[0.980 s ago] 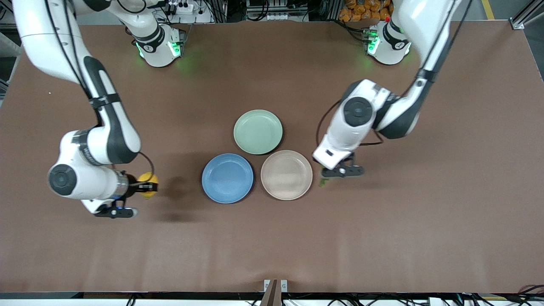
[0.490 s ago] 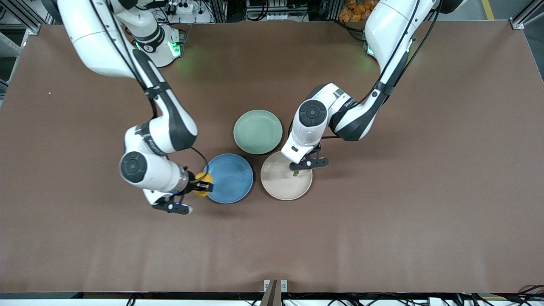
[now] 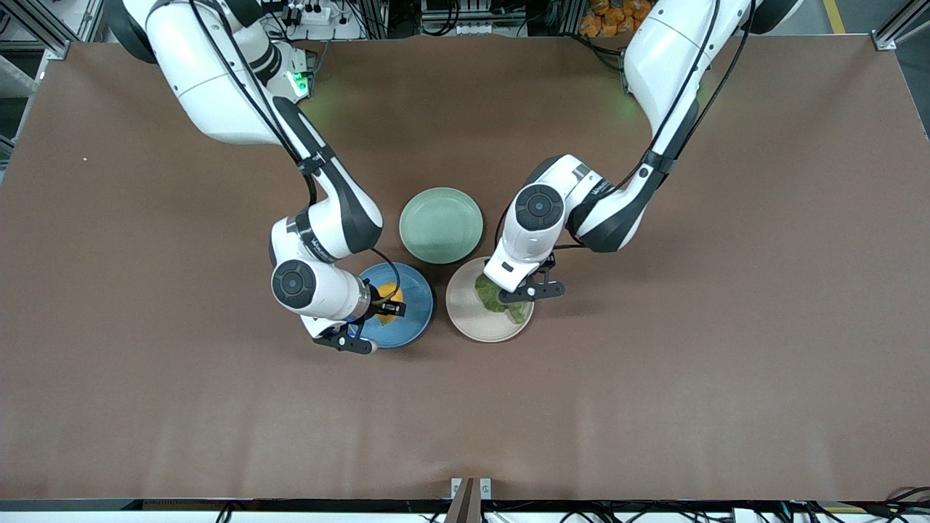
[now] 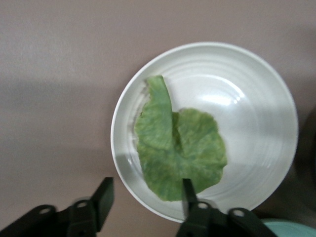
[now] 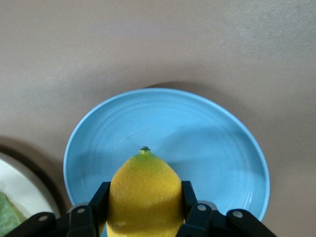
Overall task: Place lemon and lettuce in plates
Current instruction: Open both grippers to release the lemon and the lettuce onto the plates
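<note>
The lemon (image 3: 385, 294) is clamped in my right gripper (image 3: 389, 305), which hangs low over the blue plate (image 3: 415, 290). In the right wrist view the lemon (image 5: 143, 192) fills the space between the fingers of the right gripper (image 5: 143, 202), its tip pointing over the blue plate (image 5: 197, 133). The lettuce (image 3: 500, 299) lies flat in the beige plate (image 3: 472, 319). My left gripper (image 3: 523, 279) is open and empty over that plate's rim. The left wrist view shows the lettuce (image 4: 177, 148) on the beige plate (image 4: 252, 118), with the left gripper (image 4: 145, 197) straddling the rim.
A pale green plate (image 3: 441, 224) sits empty, farther from the front camera than the two other plates and touching distance from both. The brown table (image 3: 654, 399) stretches around the three plates.
Both arms swung in toward the plates. The right gripper carried the lemon from bare table to over the blue plate. The left gripper opened and the lettuce now lies in the beige plate.
</note>
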{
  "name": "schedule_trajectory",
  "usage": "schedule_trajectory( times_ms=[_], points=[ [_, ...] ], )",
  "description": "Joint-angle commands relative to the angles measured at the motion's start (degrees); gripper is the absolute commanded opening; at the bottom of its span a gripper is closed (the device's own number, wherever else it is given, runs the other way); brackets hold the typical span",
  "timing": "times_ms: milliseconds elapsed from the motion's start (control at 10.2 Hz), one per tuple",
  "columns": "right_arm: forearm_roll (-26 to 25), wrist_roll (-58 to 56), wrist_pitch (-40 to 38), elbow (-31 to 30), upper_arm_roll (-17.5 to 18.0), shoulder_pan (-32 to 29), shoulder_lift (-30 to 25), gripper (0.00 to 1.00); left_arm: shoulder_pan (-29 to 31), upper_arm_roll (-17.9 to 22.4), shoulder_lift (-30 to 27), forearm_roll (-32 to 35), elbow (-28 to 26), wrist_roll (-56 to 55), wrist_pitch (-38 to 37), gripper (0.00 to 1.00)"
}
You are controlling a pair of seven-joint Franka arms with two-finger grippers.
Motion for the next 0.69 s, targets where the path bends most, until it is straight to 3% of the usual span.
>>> schedule_trajectory(
  times_ms=[0,98,196,392,588],
  points=[
    [1.3,0.6,-0.7,1.6,0.1,-0.4,1.0,0.4,0.7,-0.1,-3.0,1.4,2.3,0.4,-1.6,1.0],
    [1.2,0.6,-0.8,1.6,0.1,-0.4,1.0,0.74,2.1,-0.2,-5.5,1.4,2.3,0.4,-3.1,1.0],
    [1.0,0.2,-0.7,1.6,0.0,-0.2,1.0,1.0,3.0,-0.1,-8.5,1.5,2.2,0.4,-5.6,1.0],
    [0.7,-0.2,-1.2,1.9,-0.3,-0.8,-0.1,1.0,5.0,0.0,-14.8,1.7,2.3,1.4,-11.3,1.0],
    [0.6,-0.8,-3.7,1.9,-0.4,-3.8,-4.6,1.0,9.4,0.1,-20.2,1.6,2.2,12.4,-16.8,1.0]
  ],
)
